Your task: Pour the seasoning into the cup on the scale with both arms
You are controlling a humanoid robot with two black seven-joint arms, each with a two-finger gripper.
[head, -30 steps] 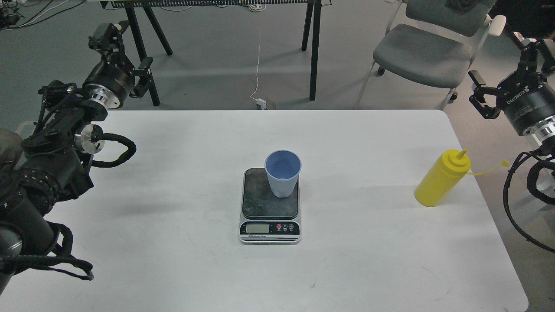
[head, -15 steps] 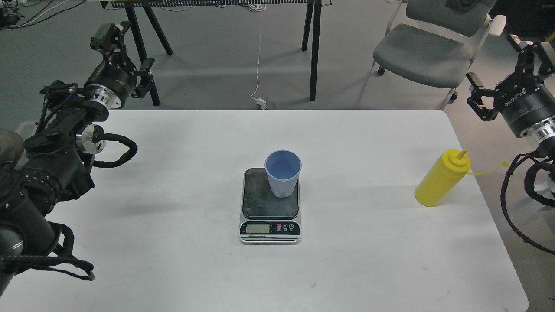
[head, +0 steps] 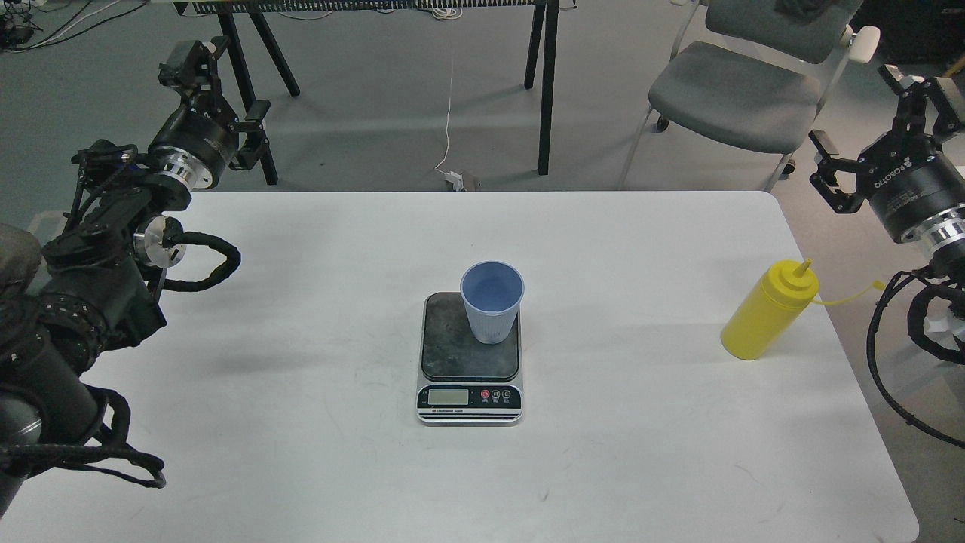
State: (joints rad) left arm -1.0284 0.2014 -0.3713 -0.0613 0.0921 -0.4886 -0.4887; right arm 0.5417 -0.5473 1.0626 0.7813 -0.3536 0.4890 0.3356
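**Scale and cup wait at table centre as both arms hang clear**

Scale (head: pixel 469 362) sits nearest the camera on the white table (head: pixel 301 452), its silver front with LCD display and small buttons facing the viewer. On the far part of its dark grey platform stands the light-blue ribbed cup (head: pixel 491 302), upright, mouth open upward, its base on the platform.

To the right, near the table's right edge and well apart from the scale, the yellow seasoning bottle (head: pixel 767 311) stands on the tabletop with its pointed nozzle up; a thin yellow cap strap (head: pixel 848 296) trails out to the right past the table edge.

Left arm enters from the left, its cable loops lying over the table's left side. The left gripper (head: pixel 219 87) is raised beyond the far left corner of the table; its two black fingers are spread wide apart and hold nothing, touching nothing.

Right gripper (head: pixel 867 124) hangs off the table's right side, above and behind the bottle and apart from it. Its fingers also stand widely parted, empty, in contact with no object.

Beyond the table, on the grey floor, a grey office chair (head: pixel 735 94) stands at upper right, and the black legs of a trestle stand (head: pixel 544 90) rise at the top, with a white cable running down to a plug on the floor.
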